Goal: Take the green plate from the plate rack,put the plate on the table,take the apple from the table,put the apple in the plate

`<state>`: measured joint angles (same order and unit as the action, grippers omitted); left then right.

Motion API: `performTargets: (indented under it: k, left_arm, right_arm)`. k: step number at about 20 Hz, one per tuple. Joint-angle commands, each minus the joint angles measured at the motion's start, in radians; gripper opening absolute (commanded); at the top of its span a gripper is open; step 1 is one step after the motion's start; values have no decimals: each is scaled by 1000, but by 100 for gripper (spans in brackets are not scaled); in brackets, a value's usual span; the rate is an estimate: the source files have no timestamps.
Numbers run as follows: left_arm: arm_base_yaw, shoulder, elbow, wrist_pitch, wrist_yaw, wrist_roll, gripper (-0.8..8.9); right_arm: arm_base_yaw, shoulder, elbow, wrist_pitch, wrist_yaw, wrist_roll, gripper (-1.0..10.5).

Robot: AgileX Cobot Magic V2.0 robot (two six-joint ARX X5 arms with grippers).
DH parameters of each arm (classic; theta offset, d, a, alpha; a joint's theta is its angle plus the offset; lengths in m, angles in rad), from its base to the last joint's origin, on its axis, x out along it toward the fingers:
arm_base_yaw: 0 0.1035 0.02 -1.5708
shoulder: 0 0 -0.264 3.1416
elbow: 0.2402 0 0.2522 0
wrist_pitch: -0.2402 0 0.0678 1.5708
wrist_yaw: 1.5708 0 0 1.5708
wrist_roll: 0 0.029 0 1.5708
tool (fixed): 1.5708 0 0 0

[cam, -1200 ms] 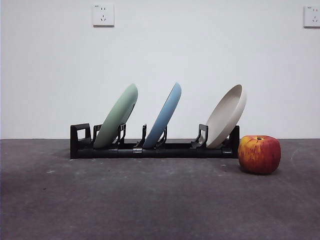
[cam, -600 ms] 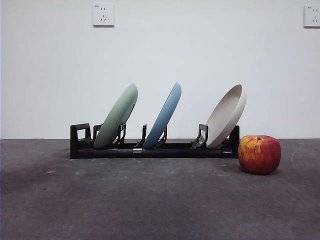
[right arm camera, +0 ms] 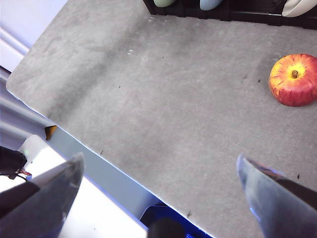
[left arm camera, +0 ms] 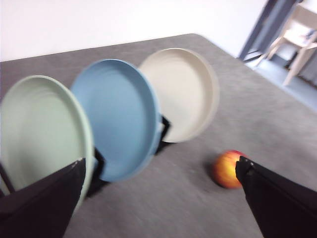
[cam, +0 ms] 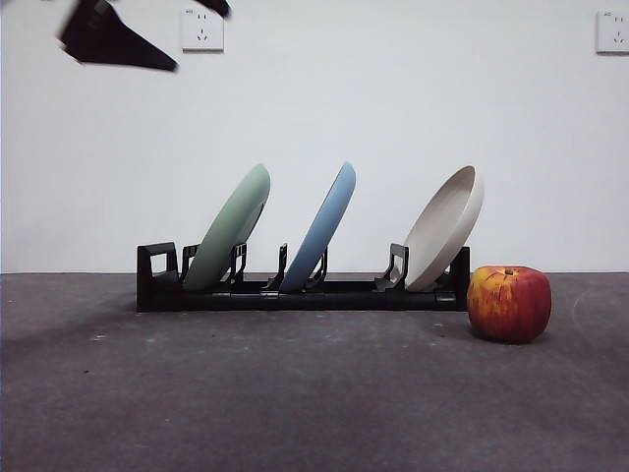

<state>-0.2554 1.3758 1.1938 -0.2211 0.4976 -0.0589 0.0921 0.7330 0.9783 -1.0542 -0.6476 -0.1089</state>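
Note:
The green plate (cam: 231, 228) leans in the leftmost slot of the black plate rack (cam: 344, 295), which stands on the grey table (cam: 295, 393). On the table just right of the rack's end sits the red apple (cam: 509, 304). My left gripper (cam: 197, 39) shows as black jaws at the front view's top left, high above the rack and open. The blurred left wrist view has the green plate (left arm camera: 39, 129) and the apple (left arm camera: 229, 169) beyond the empty left gripper (left arm camera: 159, 163). My right gripper (right arm camera: 159, 157) hangs open over the table's near edge, well short of the apple (right arm camera: 294, 80).
A light blue plate (cam: 321, 228) stands in the rack's middle and a beige plate (cam: 447, 226) at its right end. Behind is a white wall with two sockets. The table's edge (right arm camera: 74, 136) runs under the right gripper, with the floor below.
The left gripper's black jaws have come into the front view at the top left. Plates, rack and apple have not moved.

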Motion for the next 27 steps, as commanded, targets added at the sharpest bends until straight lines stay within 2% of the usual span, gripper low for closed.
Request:
performTargets:
  k: [1, 5, 11, 16, 17, 19, 21, 24, 27]
  left_arm:
    - [-21, 135, 73, 31, -58, 38, 509]
    - [-40, 322, 193, 35, -160, 69, 509]
    - [-47, 491, 249, 121, -184, 71, 507]
    - [-57, 553, 249, 123, -183, 60, 492]
    - [-59, 553, 249, 125, -183, 60, 427]
    - [-59, 553, 249, 136, -179, 59, 221]
    - [-59, 553, 249, 126, -175, 59, 84]
    - [-59, 553, 249, 122, -174, 59, -9]
    - [-59, 553, 249, 121, -162, 58, -9]
  right_arm:
    - [2, 0, 1, 5, -1, 3, 693]
    - [2, 0, 1, 5, -1, 3, 693]
    - [2, 0, 1, 4, -1, 3, 692]
    - [2, 0, 1, 4, -1, 3, 691]
    - [2, 0, 1, 4, -1, 3, 690]
    - [2, 0, 1, 4, -1, 3, 690]
    - [2, 0, 1, 4, -1, 3, 689]
    - [2, 0, 1, 4, -1, 3, 689]
    - [2, 0, 1, 4, -1, 3, 689]
